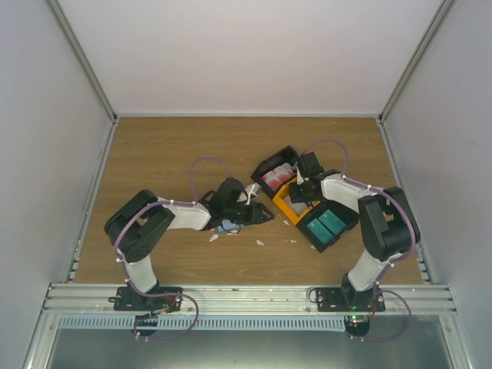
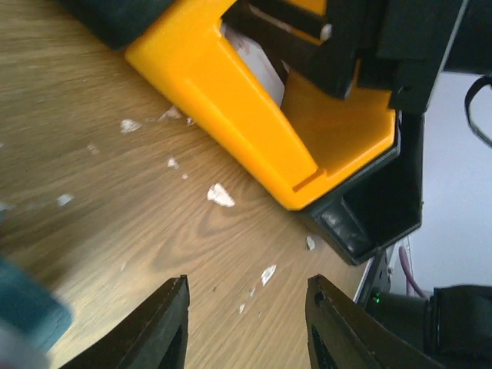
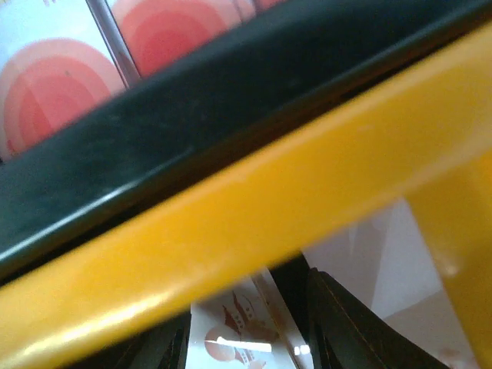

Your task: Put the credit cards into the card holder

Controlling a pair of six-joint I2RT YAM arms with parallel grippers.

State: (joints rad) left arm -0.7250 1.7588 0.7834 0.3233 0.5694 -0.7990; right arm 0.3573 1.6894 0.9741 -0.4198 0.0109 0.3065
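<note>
Fingers of the left gripper (image 2: 247, 288) stood spread over the table (image 2: 92, 154), with the holder (image 2: 23, 311) a blue blur beside one. The right gripper (image 3: 246, 350) had its fingers either side of a card (image 3: 234, 327) in the orange bin (image 3: 307, 184), and I couldn't tell whether they pinched it; more cards (image 3: 54, 92) lay in the black bin (image 3: 192, 115).

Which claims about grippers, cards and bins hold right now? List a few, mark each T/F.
1. The left gripper is open and empty. True.
2. The right gripper is over the teal bins. False: it is at the orange bin.
3. Cards with red patches lie in the black bin. True.
4. The card holder sits in the orange bin. False: it lies on the table, by the left arm.
5. White scraps lie on the table. True.
</note>
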